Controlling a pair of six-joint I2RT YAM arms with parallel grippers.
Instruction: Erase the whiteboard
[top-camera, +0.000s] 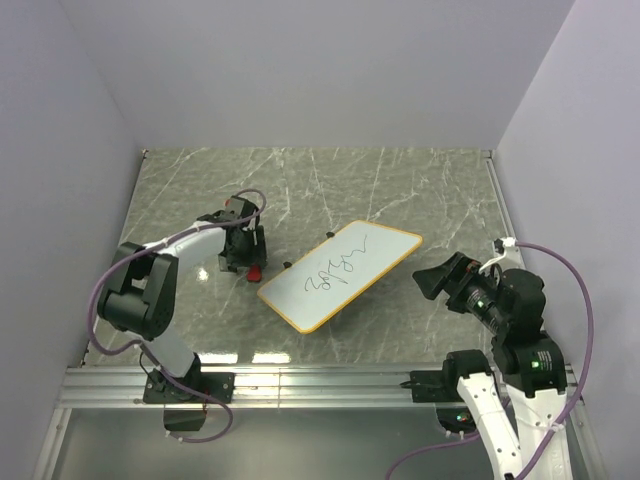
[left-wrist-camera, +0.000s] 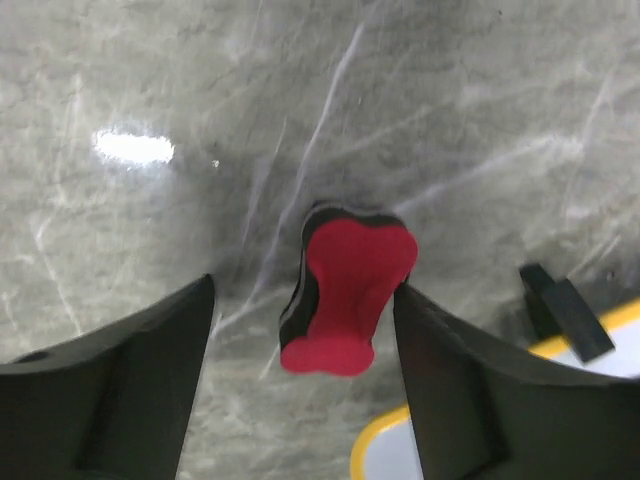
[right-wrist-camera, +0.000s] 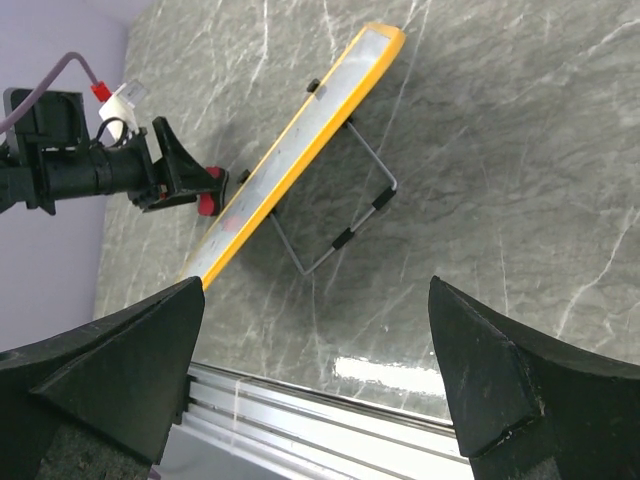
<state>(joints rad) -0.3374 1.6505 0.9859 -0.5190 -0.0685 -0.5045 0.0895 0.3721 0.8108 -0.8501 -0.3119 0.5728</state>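
- Whiteboard (top-camera: 340, 275) sits mid-table (top-camera: 420, 190), long axis running approx 8 to 2 o'clock in the top view. It's propped on a wire stand (right-wrist-camera: 345, 215), so the face tilts up rather than lying flat.
- Dark scribble (top-camera: 338, 270) across the board's middle, not yet wiped, so the task looks barely begun.
- Red eraser (left-wrist-camera: 345, 295) lies on the table at approx 9 o'clock of the board, just beside its rim and not touching it.
- Left tool (left-wrist-camera: 302, 300) is pointed down over the eraser w/ jaws spread, one each side. The right-hand finger looks to be touching or nearly touching the eraser's edge; the other is clear of it. No grip yet. Prob. lined up this way so a simple close pinches the eraser's narrow waist.
- Right tool (right-wrist-camera: 318, 290) hangs at approx 3 o'clock of the board, well apart from it, jaws wide and holding nothing. Likely parked there to steady the far edge, since a board on a stand could slide or tip when rubbed.
- Next, imo: close on the eraser, lift, carry it toward 3 o'clock onto the scribble.
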